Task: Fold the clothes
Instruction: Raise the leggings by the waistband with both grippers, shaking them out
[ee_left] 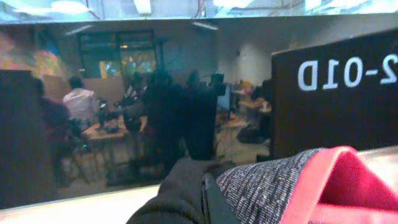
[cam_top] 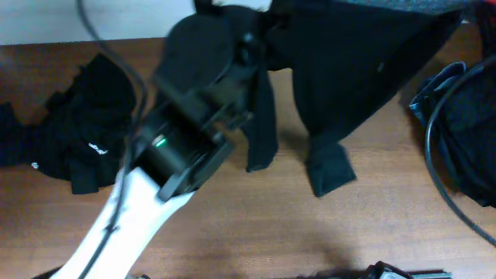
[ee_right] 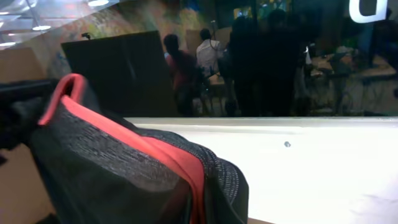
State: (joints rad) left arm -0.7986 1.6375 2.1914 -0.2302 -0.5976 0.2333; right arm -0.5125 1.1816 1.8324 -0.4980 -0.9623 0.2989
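Observation:
The black trousers (cam_top: pixel 356 70) hang lifted above the table, and their two leg ends (cam_top: pixel 332 172) reach down to the wood. My left gripper (ee_left: pixel 211 199) is shut on the speckled grey waistband (ee_left: pixel 267 186), with the red lining (ee_left: pixel 336 180) beside it. In the overhead view my left arm (cam_top: pixel 194 116) rises close to the camera and hides the gripper. In the right wrist view the same waistband (ee_right: pixel 124 155) and red lining (ee_right: pixel 180 162) drape over my right fingers and hide them; the cloth hangs held from there.
A heap of black clothes with small white logos (cam_top: pixel 85 132) lies at the left of the wooden table (cam_top: pixel 310 232). A dark navy garment (cam_top: pixel 465 132) lies at the right edge under a black cable (cam_top: pixel 438 155).

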